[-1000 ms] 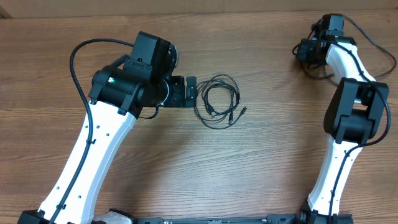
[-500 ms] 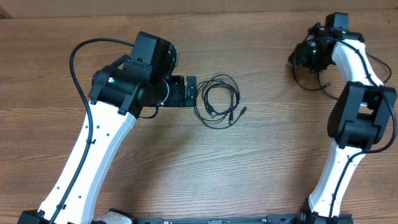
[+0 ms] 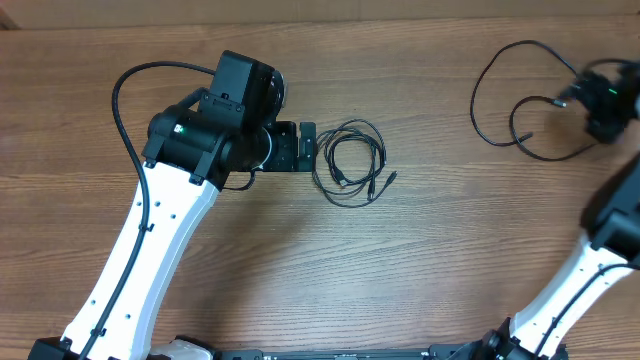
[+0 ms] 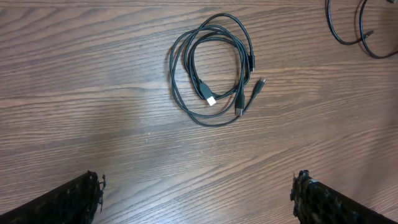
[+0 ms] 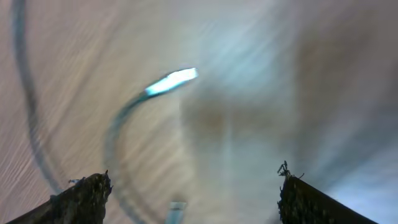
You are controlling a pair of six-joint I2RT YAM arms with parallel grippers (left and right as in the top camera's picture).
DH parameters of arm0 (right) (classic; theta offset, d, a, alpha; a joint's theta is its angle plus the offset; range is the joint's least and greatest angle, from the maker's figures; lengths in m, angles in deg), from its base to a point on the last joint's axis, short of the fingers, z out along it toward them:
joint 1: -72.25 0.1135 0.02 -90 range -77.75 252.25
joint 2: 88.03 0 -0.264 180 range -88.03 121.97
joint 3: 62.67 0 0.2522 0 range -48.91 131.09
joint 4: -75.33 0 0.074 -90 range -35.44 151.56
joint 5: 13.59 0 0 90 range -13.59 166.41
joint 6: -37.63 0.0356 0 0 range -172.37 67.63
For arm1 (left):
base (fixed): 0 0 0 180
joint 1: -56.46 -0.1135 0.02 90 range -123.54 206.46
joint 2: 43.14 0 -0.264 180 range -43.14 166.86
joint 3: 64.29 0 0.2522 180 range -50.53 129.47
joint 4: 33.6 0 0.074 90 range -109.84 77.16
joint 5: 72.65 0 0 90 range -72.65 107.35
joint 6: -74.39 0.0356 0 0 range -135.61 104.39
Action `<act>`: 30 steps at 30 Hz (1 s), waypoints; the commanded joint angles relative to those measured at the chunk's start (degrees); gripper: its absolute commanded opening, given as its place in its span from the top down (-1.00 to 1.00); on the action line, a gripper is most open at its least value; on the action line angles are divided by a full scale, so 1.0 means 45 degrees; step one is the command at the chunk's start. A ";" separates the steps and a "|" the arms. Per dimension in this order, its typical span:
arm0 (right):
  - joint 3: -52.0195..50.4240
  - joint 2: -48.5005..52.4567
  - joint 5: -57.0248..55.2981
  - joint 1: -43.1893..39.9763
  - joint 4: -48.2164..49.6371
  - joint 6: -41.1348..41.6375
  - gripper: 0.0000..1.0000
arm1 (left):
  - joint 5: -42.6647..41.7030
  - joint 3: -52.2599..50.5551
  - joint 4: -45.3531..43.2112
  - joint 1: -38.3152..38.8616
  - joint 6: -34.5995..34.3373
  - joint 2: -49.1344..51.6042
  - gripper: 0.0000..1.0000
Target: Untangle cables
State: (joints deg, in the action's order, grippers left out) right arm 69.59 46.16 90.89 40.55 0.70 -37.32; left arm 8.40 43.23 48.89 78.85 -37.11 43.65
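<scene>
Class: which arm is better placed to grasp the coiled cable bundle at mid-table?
Left. The left tool, open, sits right beside the coiled cables, facing them. The right tool is far off on the right side, by the loose cable.

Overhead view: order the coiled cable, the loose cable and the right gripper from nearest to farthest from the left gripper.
1. Coiled cable, just beside the left gripper, mid-table.
2. Loose cable, upper right.
3. Right gripper, far right edge.
</scene>
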 commanded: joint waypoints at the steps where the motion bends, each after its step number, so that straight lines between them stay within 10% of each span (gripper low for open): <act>1: 0.0214 -0.0486 -0.0102 -0.0937 -0.0335 0.0369 -0.76 | 0.0126 0.0044 -0.0087 0.0024 -0.0180 0.0024 -0.99; 15: -0.1535 -0.0486 -0.0350 -0.1651 -0.1321 0.0374 -0.82 | 0.0112 0.0044 -0.0219 0.0029 -0.0180 0.0024 -1.00; 30: -0.2594 -0.0481 -0.0063 -0.0311 0.0515 0.0670 -0.11 | 0.0117 0.0044 -0.0189 0.0029 -0.0180 0.0024 -0.99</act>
State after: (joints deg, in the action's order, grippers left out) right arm 58.55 45.86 90.45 36.92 2.23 -34.59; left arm 8.40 43.23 48.06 78.85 -37.11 43.65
